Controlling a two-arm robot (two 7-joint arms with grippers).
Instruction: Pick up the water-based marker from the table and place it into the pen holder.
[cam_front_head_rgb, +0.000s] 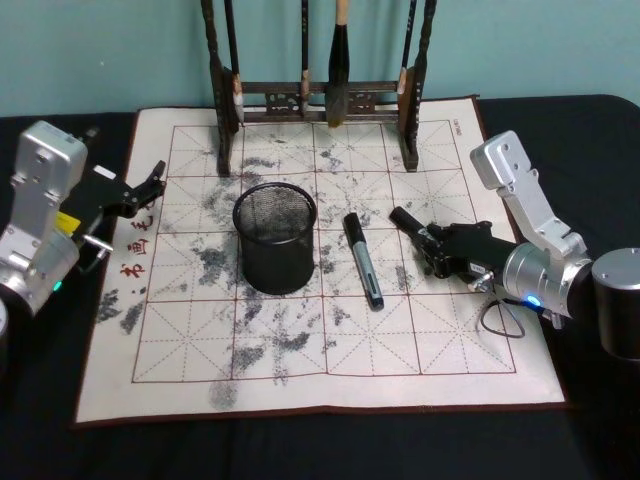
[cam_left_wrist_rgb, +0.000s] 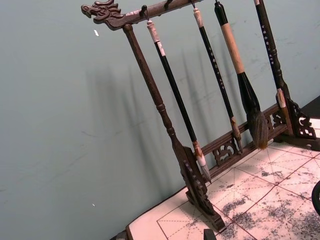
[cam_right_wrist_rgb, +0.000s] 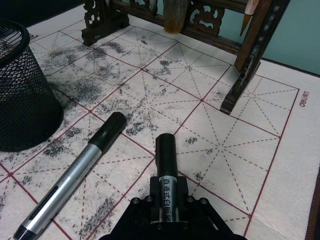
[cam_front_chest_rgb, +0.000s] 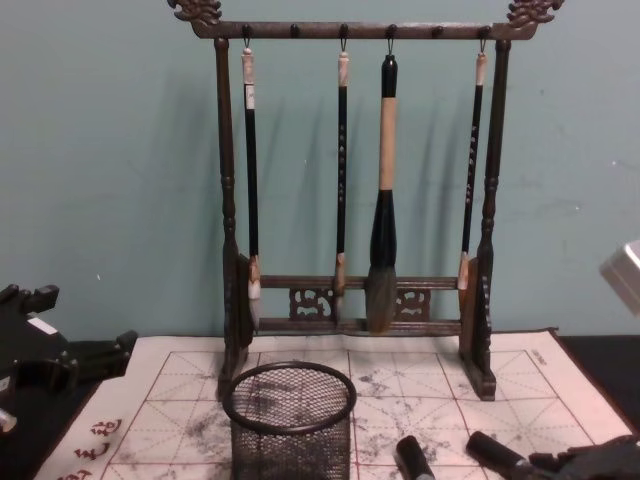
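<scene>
Dark table (cam_front_head_rgb: 300, 452) bearing a white felt mat (cam_front_head_rgb: 460, 340) with a red grid and grey ink stains.

Centre of the head view: the pen holder (cam_front_head_rgb: 275, 265), a black wire-mesh cup, standing upright on the mat.

Just right of centre: a silver-barrelled marker (cam_front_head_rgb: 364, 264) lying flat on the mat, its black cap toward the top of the frame. It is near the holder and apart from it.

Right of centre: the right gripper (cam_front_head_rgb: 434, 240), low over the mat, its pincer clamped on a black marker (cam_front_head_rgb: 405, 218). The marker's free end projects toward the upper left, just beside the silver one without touching it. The right wrist view shows a printed label on the held barrel, but the print is too small to tell which of the two pens is the water-based one.

Left edge: the left gripper (cam_front_head_rgb: 156, 187) above the mat's left border, pincer spread wide, well apart from both markers.

Top centre: a dark wooden brush rack (cam_front_head_rgb: 320, 100) on the mat's far edge, four brushes hanging from it.
</scene>
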